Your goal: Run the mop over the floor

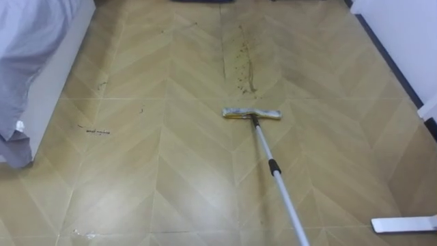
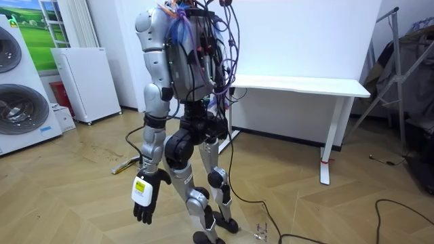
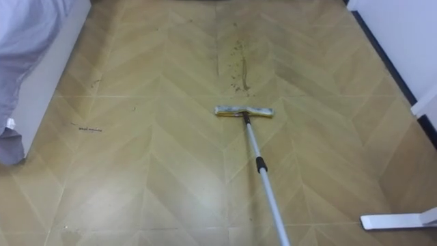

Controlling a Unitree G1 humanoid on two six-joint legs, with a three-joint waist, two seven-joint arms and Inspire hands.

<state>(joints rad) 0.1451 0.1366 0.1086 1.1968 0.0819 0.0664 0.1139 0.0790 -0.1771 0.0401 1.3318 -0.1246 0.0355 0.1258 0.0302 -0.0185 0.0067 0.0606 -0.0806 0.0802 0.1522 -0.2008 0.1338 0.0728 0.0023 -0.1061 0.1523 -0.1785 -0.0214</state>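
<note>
- One floor [image 1: 171,171], herringbone boards, is spreading all round the mop head [image 1: 251,113].
- One bed [image 1: 58,75] is standing well left of the mop head. A wide sweep could be snagging its hanging grey sheet [image 1: 27,41].
- One mop [image 1: 265,147] is lying head-down on the boards, its pole [image 1: 287,201] running back toward the robot. What is holding the near end, I cannot tell.
- One dirt streak [image 1: 244,68] is lying just beyond the mop head; pushing off-line would be smearing it sideways.
- One white table foot [image 1: 403,223] is sitting right of the mop head, nearer the robot, where the pole could be knocking it.
- The left hand [image 2: 146,196] is hanging relaxed and empty, back from the mop head.
- One dark scuff [image 1: 95,130] is lying left of the mop head.
</note>
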